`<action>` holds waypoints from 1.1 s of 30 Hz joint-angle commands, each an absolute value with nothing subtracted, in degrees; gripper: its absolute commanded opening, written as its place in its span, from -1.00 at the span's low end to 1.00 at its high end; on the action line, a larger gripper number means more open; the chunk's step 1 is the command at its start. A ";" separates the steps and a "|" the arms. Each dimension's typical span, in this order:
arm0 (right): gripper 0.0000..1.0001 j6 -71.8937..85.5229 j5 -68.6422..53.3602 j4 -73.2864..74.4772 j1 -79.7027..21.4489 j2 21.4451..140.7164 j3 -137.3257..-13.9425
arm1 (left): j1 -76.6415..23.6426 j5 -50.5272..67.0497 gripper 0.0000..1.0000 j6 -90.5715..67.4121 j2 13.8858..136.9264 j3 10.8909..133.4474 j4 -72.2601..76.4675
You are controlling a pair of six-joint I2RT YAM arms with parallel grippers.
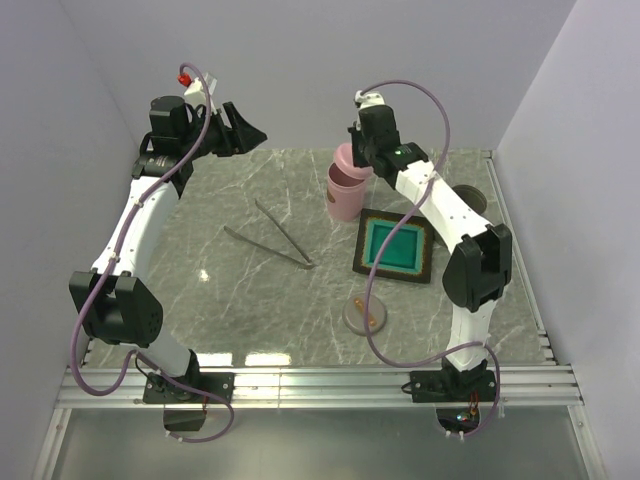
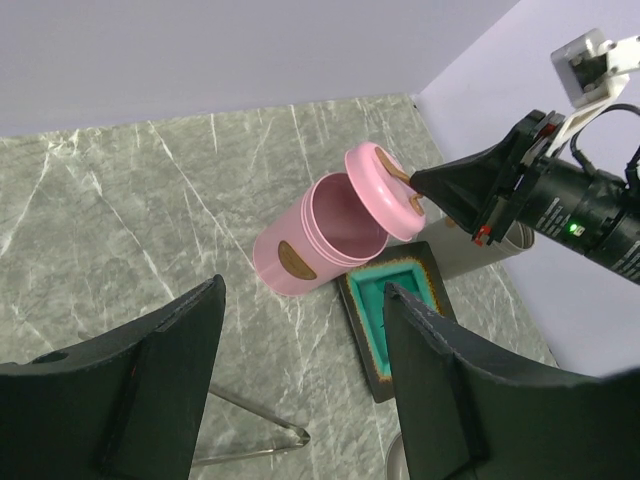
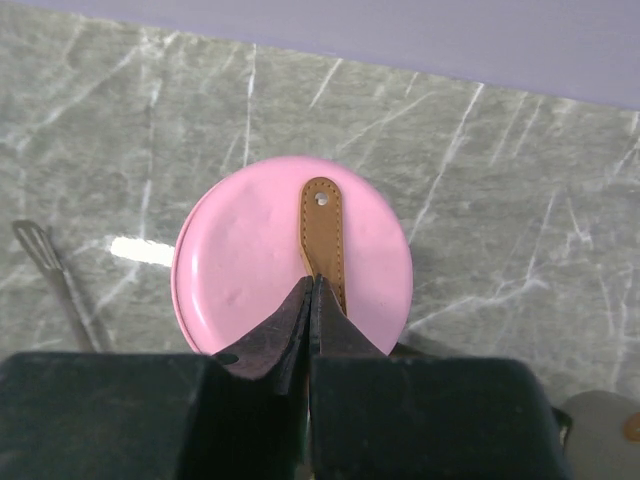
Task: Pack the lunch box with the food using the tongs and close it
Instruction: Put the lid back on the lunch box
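Low in the frame, a grey lid with a brown strap lies on the counter. The tongs (image 1: 296,257) lie mid-frame on the counter (image 1: 250,295), well apart from both grippers. The right gripper (image 3: 312,285) is clenched on the pink lid (image 3: 250,260) by its strap (image 3: 322,225), over the open lunch box (image 1: 344,195). The left gripper (image 2: 303,298) hangs released, upper left.

The gripper (image 3: 312,285) has its two black fingers pressed together on the lower end of the brown strap (image 3: 321,225) of the round pink lid (image 3: 250,260). The strap runs on the lid from twelve o'clock toward six. At nine o'clock from the lid, one end of the tongs (image 3: 40,245) lies on the grey marble table (image 3: 520,200).
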State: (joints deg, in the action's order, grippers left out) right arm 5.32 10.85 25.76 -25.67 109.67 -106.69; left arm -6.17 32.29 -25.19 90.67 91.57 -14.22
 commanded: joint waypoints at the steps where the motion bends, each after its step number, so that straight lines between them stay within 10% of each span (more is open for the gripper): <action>1: -1.00 1.23 13.97 22.24 -26.72 106.79 -105.73 | -5.98 33.05 0.40 -25.14 87.98 91.32 -12.04; 33: -1.00 -3.96 16.17 19.07 -30.67 112.24 -101.95 | -5.98 32.78 0.41 -24.52 87.45 91.23 -12.57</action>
